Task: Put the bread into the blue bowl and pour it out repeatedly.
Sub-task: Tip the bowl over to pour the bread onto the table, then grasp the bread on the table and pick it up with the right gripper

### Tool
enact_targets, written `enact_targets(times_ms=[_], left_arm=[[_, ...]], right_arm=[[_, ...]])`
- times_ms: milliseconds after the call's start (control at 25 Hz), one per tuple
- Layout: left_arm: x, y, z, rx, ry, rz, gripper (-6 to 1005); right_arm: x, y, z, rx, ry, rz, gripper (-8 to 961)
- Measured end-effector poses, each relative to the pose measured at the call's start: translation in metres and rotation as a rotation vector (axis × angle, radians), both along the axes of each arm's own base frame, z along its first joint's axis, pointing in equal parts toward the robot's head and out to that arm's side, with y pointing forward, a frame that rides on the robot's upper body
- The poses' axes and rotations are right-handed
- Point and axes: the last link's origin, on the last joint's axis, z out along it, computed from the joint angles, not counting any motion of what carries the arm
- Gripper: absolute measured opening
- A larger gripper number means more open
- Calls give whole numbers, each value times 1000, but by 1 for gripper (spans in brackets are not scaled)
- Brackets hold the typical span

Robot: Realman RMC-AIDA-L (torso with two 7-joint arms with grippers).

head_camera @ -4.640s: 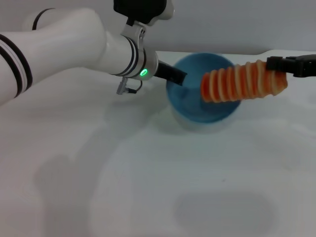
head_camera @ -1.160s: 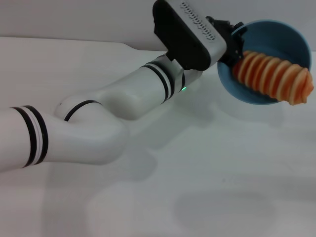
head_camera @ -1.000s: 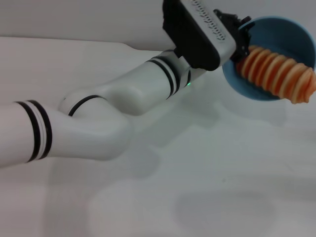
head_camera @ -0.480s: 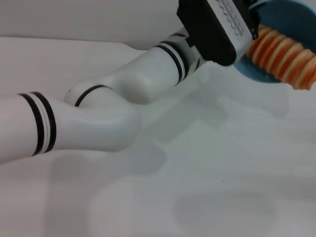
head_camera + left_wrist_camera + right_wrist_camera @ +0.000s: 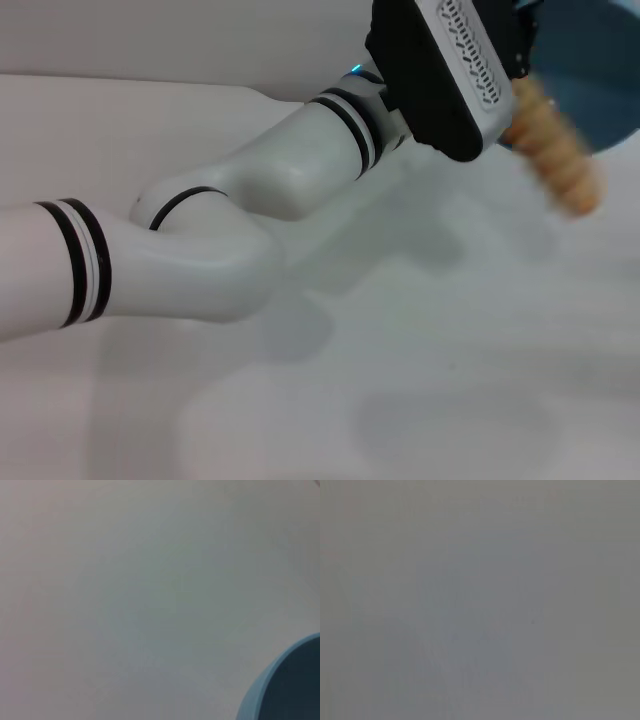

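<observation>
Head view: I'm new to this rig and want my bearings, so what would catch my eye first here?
The big white left arm, sweeping from the near left up to the far right, where its left gripper holds the blue bowl raised and tipped. Next, the bread sliding out below the bowl's rim in mid-air above the white table. The right arm is out of sight.

1. The left arm (image 5: 200,240), white with black ring bands, reaches from the near left edge of the head view up and across toward the far right.
2. Its elbow bends near the middle of that view, and the forearm rises toward the upper right corner.
3. The black-and-white wrist housing (image 5: 445,70) is tilted, its perforated face turned toward the camera.
4. The left gripper's jaws are hidden behind that housing.
5. The right arm shows in no view.
</observation>
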Motion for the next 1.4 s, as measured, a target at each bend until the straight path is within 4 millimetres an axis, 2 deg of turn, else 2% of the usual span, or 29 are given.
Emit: enact_targets(times_ms=[320, 720, 800, 840, 880, 1000, 1040, 1120, 1200, 1240, 1280, 1400], left_arm=[[-6, 6, 0, -44, -43, 96, -2], [-22, 49, 23, -174, -181, 492, -2], [-28, 56, 29, -194, -198, 557, -1], [-33, 60, 32, -209, -204, 601, -1], [-37, 64, 35, -219, -211, 634, -1], [-56, 76, 43, -265, -240, 784, -1], [-64, 80, 46, -270, -257, 837, -1], [-78, 84, 50, -273, -280, 914, -1], [-84, 84, 52, -272, -292, 941, -1], [-87, 83, 53, -271, -297, 948, -1], [-88, 83, 53, -270, -302, 952, -2], [-91, 82, 52, -268, -313, 961, -2]], right_arm=[[-2, 3, -2, -4, -1, 4, 680], [-10, 7, -11, -73, -17, 48, 678], [-16, 11, -16, -139, -35, 82, 678], [-21, 16, -20, -225, -47, 110, 678], [-21, 16, -20, -225, -47, 110, 678], [-28, 21, -27, -389, -42, 123, 677], [-31, 23, -33, -506, -31, 119, 677], [-33, 25, -38, -575, -27, 111, 676], [-38, 29, -47, -698, -26, 94, 676], [-46, 33, -60, -823, -27, 77, 675], [-46, 33, -60, -823, -27, 77, 675], [-59, 42, -76, -944, -36, 70, 671]])
